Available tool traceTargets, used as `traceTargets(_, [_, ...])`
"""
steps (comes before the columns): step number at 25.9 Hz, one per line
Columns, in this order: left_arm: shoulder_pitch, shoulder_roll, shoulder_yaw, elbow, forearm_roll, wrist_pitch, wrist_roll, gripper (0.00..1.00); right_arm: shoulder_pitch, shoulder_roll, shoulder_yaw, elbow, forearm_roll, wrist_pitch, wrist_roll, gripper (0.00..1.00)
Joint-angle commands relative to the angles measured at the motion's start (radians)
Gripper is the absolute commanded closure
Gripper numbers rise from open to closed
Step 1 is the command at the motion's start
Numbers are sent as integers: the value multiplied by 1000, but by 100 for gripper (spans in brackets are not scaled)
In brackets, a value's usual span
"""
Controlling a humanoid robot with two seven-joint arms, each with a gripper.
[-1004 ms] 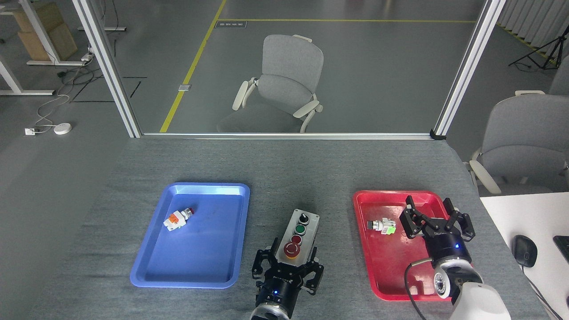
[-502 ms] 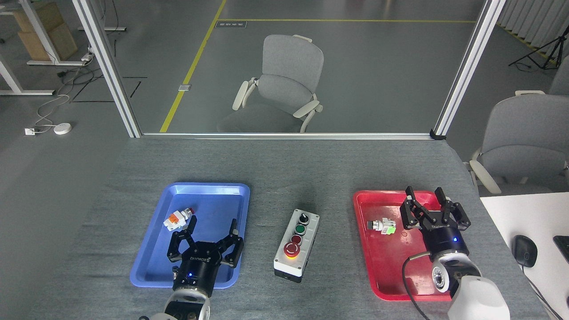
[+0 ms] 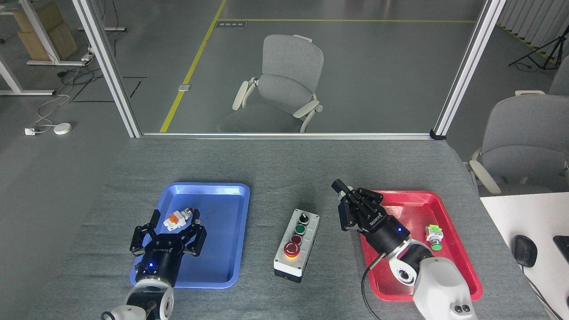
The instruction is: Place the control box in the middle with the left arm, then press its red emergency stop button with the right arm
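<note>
Even, bright overhead light gives a sharp picture throughout. Soft, short shadows fall beside the control box [image 3: 296,245]. A pale glare streaks the far inner rim of the blue tray [image 3: 209,190]. No motion blur shows.

Box [image 3: 296,245]: oblong, light grey on a black base, lying flat on the bare grey cloth [image 3: 284,169] between the two trays and touching neither. Its long axis runs from about 7 o'clock to 1 o'clock. Four controls stand in one row on its top face: a black knob at the 1 o'clock end, then a green button, a small red button, and the stop button [image 3: 291,250], a large red mushroom head on a yellow collar, at the 7 o'clock end. Nothing touches the box.
</note>
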Motion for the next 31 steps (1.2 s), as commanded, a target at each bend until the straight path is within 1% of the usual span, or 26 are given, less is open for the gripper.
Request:
traceTargets(1, [0,59,6,41,-5,-10,6,2,-3,33,69,34,4,-45,34,100])
traceTargets(2, [-1,85,6,44,-5,-21,6,2,-3,47,101,65,5,-45,48,100])
traceTargets(3, [-3,97,6,47,-5,-41,6,2,-3,65,134,97,7,-43,51,100])
traceTargets(5, [-6,103,6,53,-5,-84,6,2,-4,103,172,158,11,-36,53,100])
traceTargets(7, [-12,106,6,64,-4,-114,4,2,-3,136,175,208,11,-30,53,100])
traceTargets(9, [-13,106,8,68,7,-145,4,2,3,153,180,223,13,-28,53,100])
traceTargets(11, [-13,106,13,73,12,-160,3,2,8,157,184,223,13,-23,53,100])
traceTargets(14, [-9,96,56,71,13,-177,0,2,9,179,184,224,13,46,53,100])
traceTargets(17, [-9,88,69,70,13,-180,-2,2,14,182,184,224,15,116,53,100])
traceTargets(23, [-9,90,69,70,13,-191,-2,1,22,172,180,229,16,122,53,100])
traceTargets(27, [-10,90,71,73,13,-214,-3,1,25,172,180,244,44,127,53,100])
traceTargets(29, [-10,88,71,73,13,-214,-3,1,29,172,181,247,45,139,53,100])
traceTargets(31, [-10,88,71,73,13,-214,-3,1,34,176,181,272,50,148,53,100])
